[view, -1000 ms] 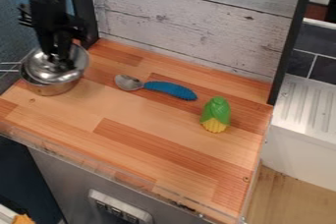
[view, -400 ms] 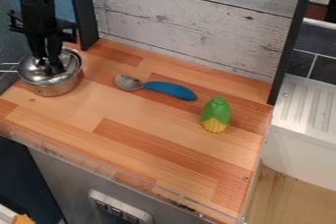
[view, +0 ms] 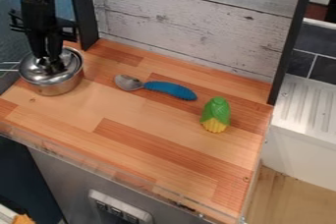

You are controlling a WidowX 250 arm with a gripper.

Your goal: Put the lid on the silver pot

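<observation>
The black gripper (view: 50,65) hangs at the upper left, its fingertips down at the middle of the silver lid (view: 64,73). The lid lies over the mouth of the silver pot (view: 59,89), roughly level, its edge close to the pot's rim. The pot stands at the left rear of the wooden counter, its wire handle pointing left. The fingertips cover the lid's centre, so its knob and the grip on it are hidden.
Right of the pot lies a spoon with a blue handle (view: 171,89). Farther right stands a green and yellow toy corn (view: 215,115). A whitewashed board wall (view: 197,21) bounds the wooden counter (view: 131,120) at the rear.
The gripper has moved a little left and the lid with it, from a tilted, offset pose to a flatter one over the pot. Between the latest two frames almost nothing differs.
</observation>
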